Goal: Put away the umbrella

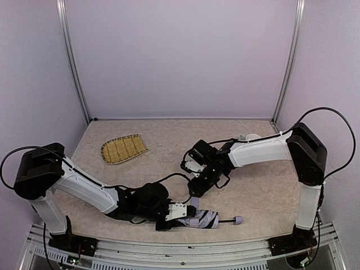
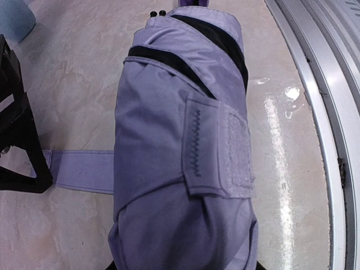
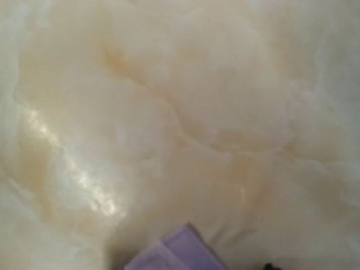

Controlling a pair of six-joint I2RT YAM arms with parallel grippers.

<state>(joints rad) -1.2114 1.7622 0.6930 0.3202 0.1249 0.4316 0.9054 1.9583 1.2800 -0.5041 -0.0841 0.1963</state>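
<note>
Fabric of the umbrella (image 1: 202,219) sits clenched in the left jaws; right jaws unreadable. Left wrist view shows its Velcro tab (image 2: 236,152).

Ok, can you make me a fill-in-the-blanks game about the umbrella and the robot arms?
1. The gripper holding the umbrella belongs to the robot's ___ arm.
2. The umbrella lies on the ___.
3. Its handle knob points toward the robot's ___ side.
4. The woven tray holds ___.
Missing words: left; table; right; nothing.
</note>
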